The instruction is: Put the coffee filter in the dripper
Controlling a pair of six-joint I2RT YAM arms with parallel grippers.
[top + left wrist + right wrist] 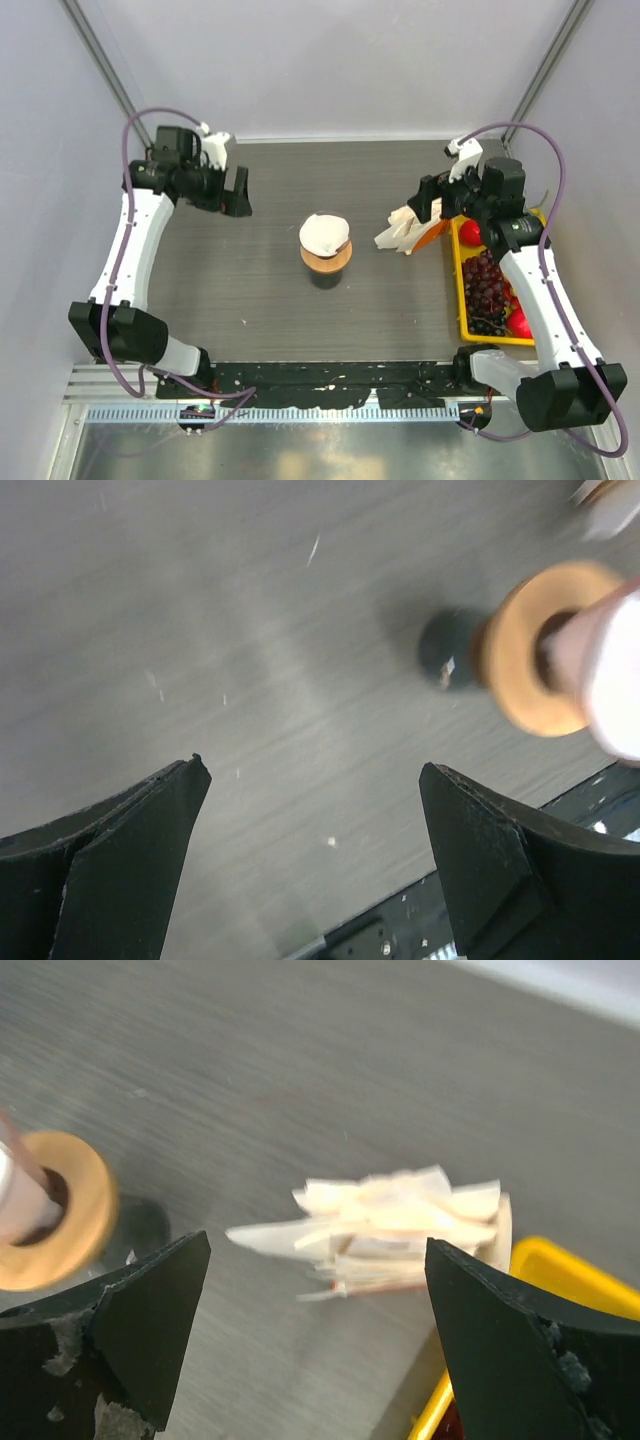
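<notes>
Filters (403, 232) lie bunched between dripper (326, 262) and tray (459, 300).

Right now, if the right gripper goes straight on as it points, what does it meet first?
Probably the bunch of paper filters, centred ahead of the open right gripper; depth is unclear, so maybe the table first.

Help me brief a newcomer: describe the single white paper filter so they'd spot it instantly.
Centred on the dark grey table stands a dripper with a tan wooden ring. The white paper filter sits on top of it. Unlike the ruffled filter bunch by the yellow tray, it is one sheet.
</notes>
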